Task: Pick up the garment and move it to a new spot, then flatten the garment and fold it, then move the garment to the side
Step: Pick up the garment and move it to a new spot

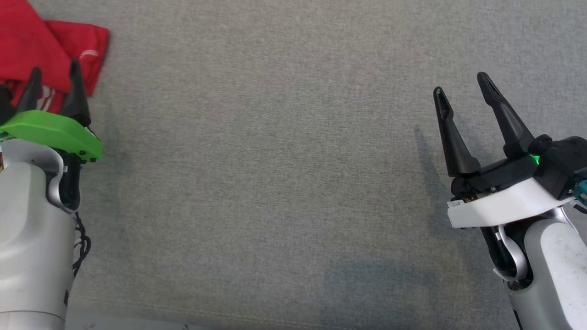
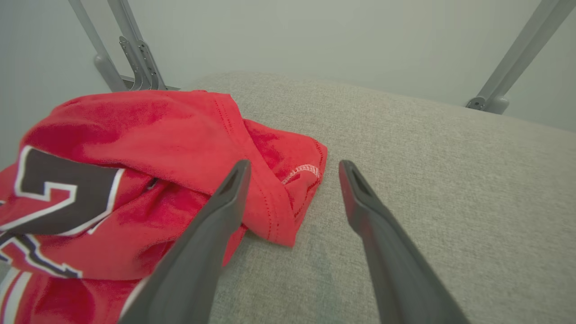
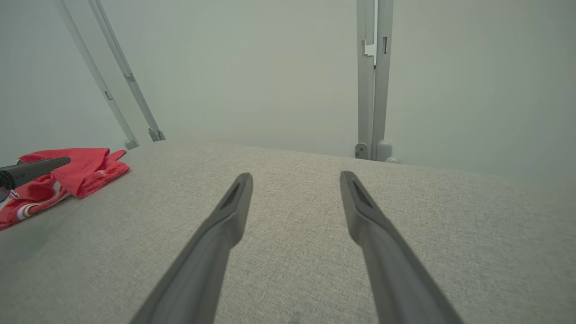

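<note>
Head view places the left gripper [image 1: 55,66] at upper left, fingers spread wide and empty, tips over the near edge of the crumpled red garment [image 1: 32,36] at the far-left corner of the grey fabric surface [image 1: 275,183]. The right gripper [image 1: 460,82] stands at the right, well apart from the garment, fingers wide, holding nothing.

Garment [image 1: 41,41] far left on surface [image 1: 275,183] — left tool [image 1: 55,65] over its edge

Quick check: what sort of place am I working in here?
Likely a lab or test cell: a grey fabric-covered table, bare metal frame struts against a plain pale wall, and a crumpled red jersey on it.
</note>
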